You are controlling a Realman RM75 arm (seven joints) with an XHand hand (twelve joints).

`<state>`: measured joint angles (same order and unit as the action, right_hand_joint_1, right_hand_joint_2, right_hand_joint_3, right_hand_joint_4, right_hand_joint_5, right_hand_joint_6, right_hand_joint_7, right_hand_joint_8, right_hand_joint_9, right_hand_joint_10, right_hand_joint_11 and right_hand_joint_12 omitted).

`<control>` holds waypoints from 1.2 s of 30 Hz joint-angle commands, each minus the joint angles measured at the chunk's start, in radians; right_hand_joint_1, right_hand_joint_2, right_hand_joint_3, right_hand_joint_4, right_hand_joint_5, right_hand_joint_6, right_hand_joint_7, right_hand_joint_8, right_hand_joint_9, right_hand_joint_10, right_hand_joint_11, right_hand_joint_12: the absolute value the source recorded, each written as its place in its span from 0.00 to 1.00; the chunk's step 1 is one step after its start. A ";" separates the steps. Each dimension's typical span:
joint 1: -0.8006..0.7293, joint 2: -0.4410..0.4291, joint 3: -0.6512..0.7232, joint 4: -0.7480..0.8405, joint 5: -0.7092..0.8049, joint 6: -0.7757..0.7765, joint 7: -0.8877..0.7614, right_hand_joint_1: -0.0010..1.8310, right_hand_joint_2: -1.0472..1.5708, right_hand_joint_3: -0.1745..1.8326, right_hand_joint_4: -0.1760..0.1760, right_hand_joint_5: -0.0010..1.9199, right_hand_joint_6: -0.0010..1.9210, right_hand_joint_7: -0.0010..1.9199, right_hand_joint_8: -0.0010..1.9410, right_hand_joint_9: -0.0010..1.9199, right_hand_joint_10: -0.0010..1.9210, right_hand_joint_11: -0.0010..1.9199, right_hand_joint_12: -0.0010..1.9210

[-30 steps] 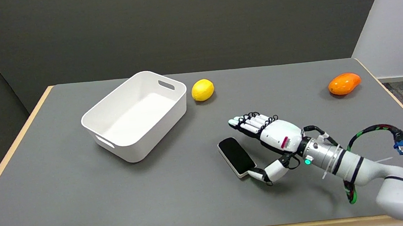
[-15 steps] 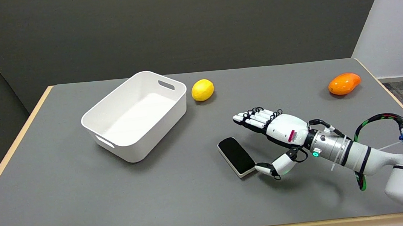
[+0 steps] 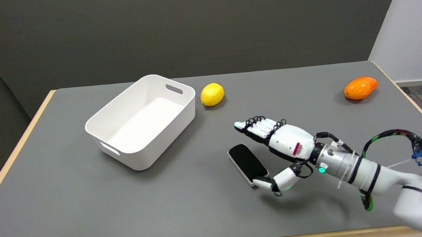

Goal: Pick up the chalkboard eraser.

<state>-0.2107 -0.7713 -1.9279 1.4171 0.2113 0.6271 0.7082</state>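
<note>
Head view | chalkboard eraser [image 3: 248, 164] lies flat on desk [image 3: 65, 198], center-right of frame | my robot hand [image 3: 277, 146] spread, grasping nothing, thumb at its near end | step: pre-grasp | next: close fingers around its long sides

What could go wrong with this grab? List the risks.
1. The eraser lies flat on the table, so the right hand, open beside it with the thumb at its near corner, may push it along rather than get under it.
2. A push would likely send it left toward the bin.
3. Its thin edges offer little to grip.
</note>
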 commanded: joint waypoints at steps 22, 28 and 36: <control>-0.039 -0.401 0.095 0.118 0.766 -0.045 -1.153 0.32 0.63 0.53 0.02 0.00 0.04 0.01 0.21 0.00 0.24 0.00 0.51; -0.058 -0.325 -0.016 0.175 0.952 0.116 -1.320 0.29 0.61 0.53 0.07 0.00 0.05 0.02 0.23 0.00 0.28 0.00 0.53; -0.056 -0.316 -0.221 0.202 1.101 0.318 -1.449 0.30 0.62 0.53 0.04 0.00 0.07 0.05 0.26 0.00 0.36 0.00 0.56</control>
<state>-0.2540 -1.1298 -1.8702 1.5494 0.8598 0.5619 -0.2810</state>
